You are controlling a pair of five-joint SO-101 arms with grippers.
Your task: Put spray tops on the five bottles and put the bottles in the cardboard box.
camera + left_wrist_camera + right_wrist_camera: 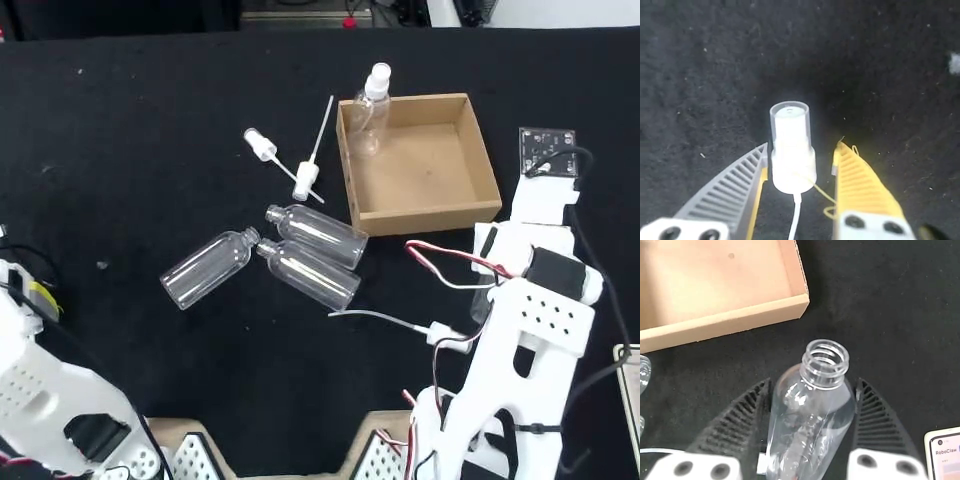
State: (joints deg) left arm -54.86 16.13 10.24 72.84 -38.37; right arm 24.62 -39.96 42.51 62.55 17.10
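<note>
Your right arm stands folded just off the near right corner of the cardboard box, wrist bent down over the black table. The right gripper has its black fingers closed against both sides of a clear bottle, whose open, bare neck points toward the box's near wall. Your left arm sits well away from the box, at the table's near left edge. The left gripper has a white spray top between its grey and yellow fingers, drawn in close around the collar, with the thin tube trailing back toward the wrist

Inside the box, at its far left corner, a capped bottle stands. Three uncapped bottles lie clustered just off the box's near left corner, between your left arm and the box. Two loose tops lie just left of the box. A third top lies on the near side of the box, right beside your right arm, its tube stretched toward the cluster. A phone lies beyond the right arm, away from the box
</note>
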